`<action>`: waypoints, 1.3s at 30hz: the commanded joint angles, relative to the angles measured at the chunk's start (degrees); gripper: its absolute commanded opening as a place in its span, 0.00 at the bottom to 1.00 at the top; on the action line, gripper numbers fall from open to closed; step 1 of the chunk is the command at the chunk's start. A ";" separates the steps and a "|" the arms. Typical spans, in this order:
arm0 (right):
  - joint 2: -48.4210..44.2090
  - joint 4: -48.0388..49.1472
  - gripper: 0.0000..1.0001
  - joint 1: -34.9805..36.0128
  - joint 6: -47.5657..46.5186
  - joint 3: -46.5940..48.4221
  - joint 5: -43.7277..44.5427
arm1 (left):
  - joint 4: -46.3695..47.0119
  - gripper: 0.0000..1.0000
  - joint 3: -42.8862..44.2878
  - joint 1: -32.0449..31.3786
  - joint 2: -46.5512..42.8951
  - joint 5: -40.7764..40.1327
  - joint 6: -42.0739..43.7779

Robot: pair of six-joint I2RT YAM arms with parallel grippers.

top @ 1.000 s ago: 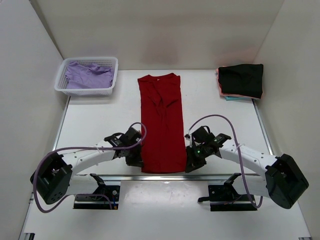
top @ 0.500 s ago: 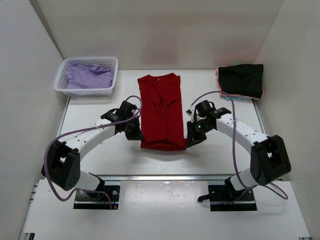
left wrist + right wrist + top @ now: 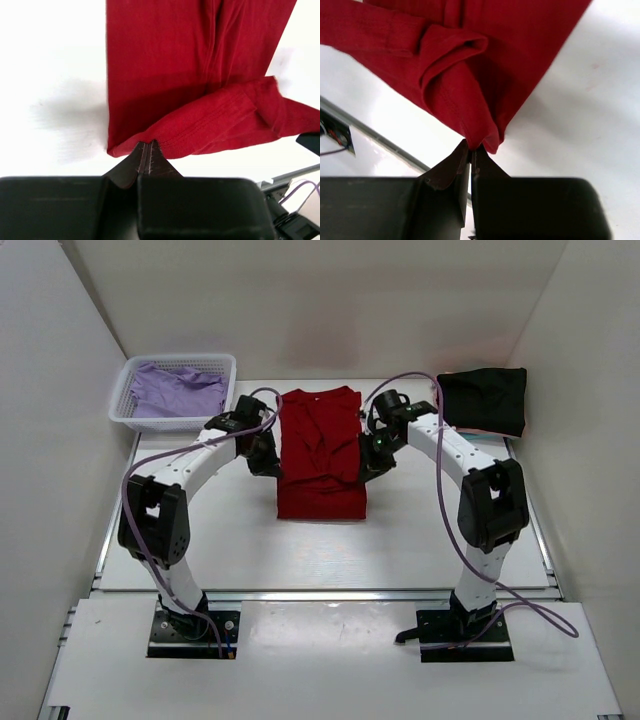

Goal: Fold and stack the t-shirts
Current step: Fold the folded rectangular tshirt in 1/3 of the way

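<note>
Deep red cloth, the t-shirt [image 3: 320,455], is laid lengthwise on the table [image 3: 430,535]. Its hem corners are clamped tight by the left gripper [image 3: 146,151] and right gripper [image 3: 471,150] and held above the shirt's body.

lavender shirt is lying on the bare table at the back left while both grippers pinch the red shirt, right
Not quite. The lavender shirt is not on the bare table: it lies bunched inside the white basket at the back left, as the top external view shows. The rest holds: the left gripper and the right gripper each pinch the red shirt.
</note>
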 commanded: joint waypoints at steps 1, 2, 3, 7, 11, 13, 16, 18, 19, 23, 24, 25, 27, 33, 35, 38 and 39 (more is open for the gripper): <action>1.78 -2.37 0.00 -1.14 -0.53 4.99 1.16 | -0.76 0.00 4.26 1.48 -0.67 -1.61 1.20; 2.13 -2.37 0.00 -1.23 -0.53 5.61 0.98 | -1.11 0.00 5.66 1.66 -0.23 -1.80 1.37; 2.57 -2.46 0.00 -1.23 -0.62 6.40 0.81 | -1.12 0.00 6.63 1.84 0.03 -2.15 1.20; 4.50 -2.73 0.00 -1.40 -0.35 9.57 0.63 | -0.68 0.00 9.80 3.15 1.87 -1.71 1.02; 7.66 -3.52 0.00 -2.01 0.26 13.87 0.63 | -0.68 0.00 12.87 3.77 5.30 -0.92 0.94; 9.16 -4.21 0.00 -2.28 0.35 17.21 0.63 | -0.59 0.00 14.10 3.77 6.45 -0.57 1.20; 12.14 -5.53 0.00 -2.46 1.14 20.90 0.98 | 0.29 0.00 15.42 4.21 8.21 -0.05 1.11; 14.25 -5.54 0.00 -3.16 0.79 23.28 0.90 | 0.38 0.00 16.48 4.39 9.96 -0.13 1.20; 14.35 -5.97 0.00 -3.16 1.23 24.33 0.98 | 0.55 0.00 17.62 4.56 11.10 -0.30 1.29; 18.12 -6.76 0.00 -4.13 1.58 28.89 0.98 | 0.46 0.00 21.92 5.18 14.53 -0.04 1.20; 19.18 -7.03 0.00 -4.22 1.67 29.61 1.07 | 0.55 0.00 23.33 5.44 15.49 -0.30 1.29; 19.62 -7.21 0.00 -4.39 1.93 31.44 1.16 | 0.64 0.00 23.86 5.79 16.46 -0.22 0.85; 22.07 -8.52 0.02 -4.40 2.10 34.26 1.68 | 0.82 0.03 26.05 6.32 17.95 -0.13 0.58; 25.51 -9.85 0.41 -5.88 4.82 42.19 5.29 | 11.86 0.49 24.41 10.62 19.55 6.36 -6.52; 23.85 -8.53 0.45 -5.98 5.97 41.66 6.25 | 15.56 0.49 21.95 12.11 19.02 9.17 -8.37; 21.48 -6.34 0.46 -5.36 6.24 38.59 9.24 | 16.73 0.49 22.02 11.77 19.46 11.03 -8.56; 20.25 -5.72 0.45 -5.10 6.33 36.66 9.24 | 16.29 0.49 21.15 11.77 19.11 11.03 -8.12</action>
